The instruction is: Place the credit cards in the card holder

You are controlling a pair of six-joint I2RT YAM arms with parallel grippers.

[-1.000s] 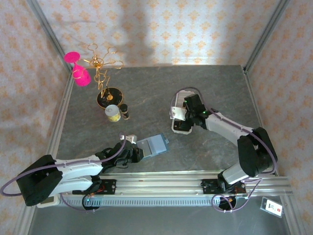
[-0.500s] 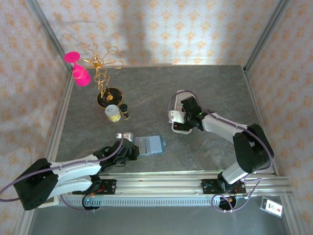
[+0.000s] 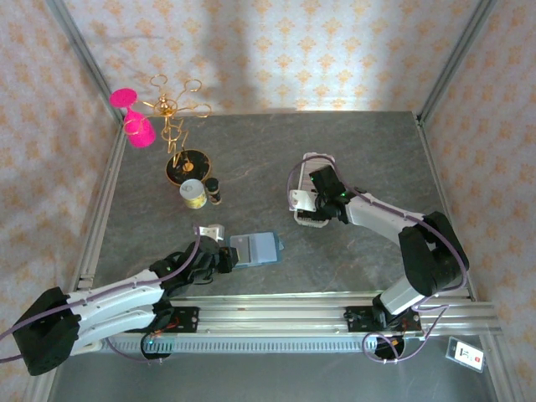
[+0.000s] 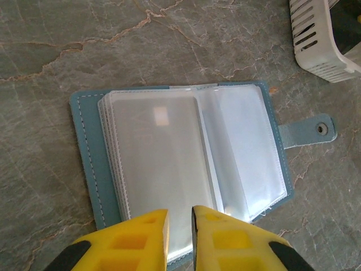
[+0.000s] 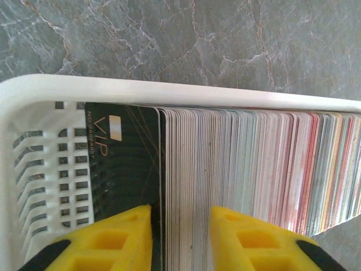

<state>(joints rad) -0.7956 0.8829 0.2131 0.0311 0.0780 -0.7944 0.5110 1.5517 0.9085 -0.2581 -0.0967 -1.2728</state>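
The credit cards (image 5: pixel 237 169) stand packed in the white tray (image 5: pixel 169 90); my right gripper (image 5: pixel 180 226) straddles several at the tray's slotted end, and I cannot tell whether it is gripping. I'd narrow onto the black VIP card (image 5: pixel 121 164) alone, then lift straight. The card holder (image 4: pixel 180 169) lies open near the tray; my left gripper (image 4: pixel 180 226) is nearly together at the holder's edge, and I can't tell if it has hold. The left wrist view shows clear sleeves that the top view blurs.

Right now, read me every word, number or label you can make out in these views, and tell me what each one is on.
"VIP": on the black card at the end of the row in the white tray.
Small line beside it, starting "NO": the rest is too small to read.
Label on the small jar: too small to read.
White tag at the near right corner: blurred.
Card holder: no text.
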